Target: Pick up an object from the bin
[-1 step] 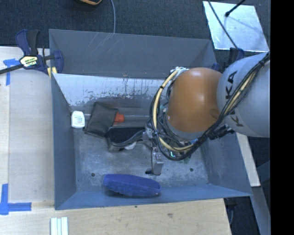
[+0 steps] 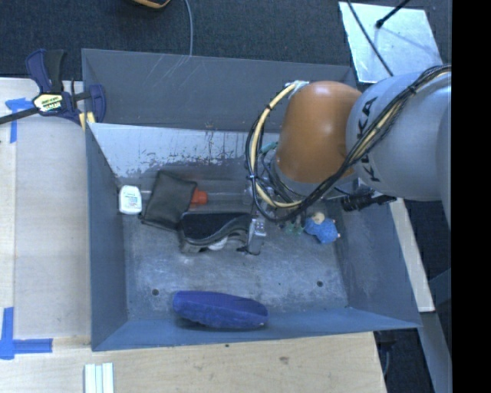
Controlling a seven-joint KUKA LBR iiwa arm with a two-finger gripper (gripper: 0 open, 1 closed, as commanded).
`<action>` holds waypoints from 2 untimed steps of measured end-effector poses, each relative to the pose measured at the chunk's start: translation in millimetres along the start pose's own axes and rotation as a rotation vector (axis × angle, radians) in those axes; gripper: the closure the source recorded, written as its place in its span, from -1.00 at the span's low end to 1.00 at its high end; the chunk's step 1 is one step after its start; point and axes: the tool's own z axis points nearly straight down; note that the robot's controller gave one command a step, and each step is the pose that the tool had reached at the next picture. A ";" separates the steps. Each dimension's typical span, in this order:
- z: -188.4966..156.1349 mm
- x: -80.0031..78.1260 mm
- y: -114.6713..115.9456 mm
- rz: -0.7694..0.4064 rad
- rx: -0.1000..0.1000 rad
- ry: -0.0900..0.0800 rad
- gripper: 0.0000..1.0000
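Bare bin floor (image 2: 295, 270) open through the middle, dark pouch (image 2: 167, 198), black curved thing (image 2: 209, 226) and white tag (image 2: 130, 200) crowding the back left, long blue lump (image 2: 220, 309) along the front wall, small blue piece (image 2: 323, 230) near the right wall

A robotics lab: an industrial arm (image 2: 406, 138) (orange wrist cover, looped cables (image 2: 265, 130)) reaches into a scuffed grey metal bin (image 2: 230, 84), with dark carpet (image 2: 253, 23) beyond.

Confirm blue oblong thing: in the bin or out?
In. The blue oblong thing lies on the bin floor, against its near wall.
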 end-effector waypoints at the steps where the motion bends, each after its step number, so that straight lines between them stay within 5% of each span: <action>1: 84.4 -25.0 31.6 0.100 0.007 0.021 -1.00; 2: 82.0 -16.0 83.6 0.279 0.004 0.002 -1.00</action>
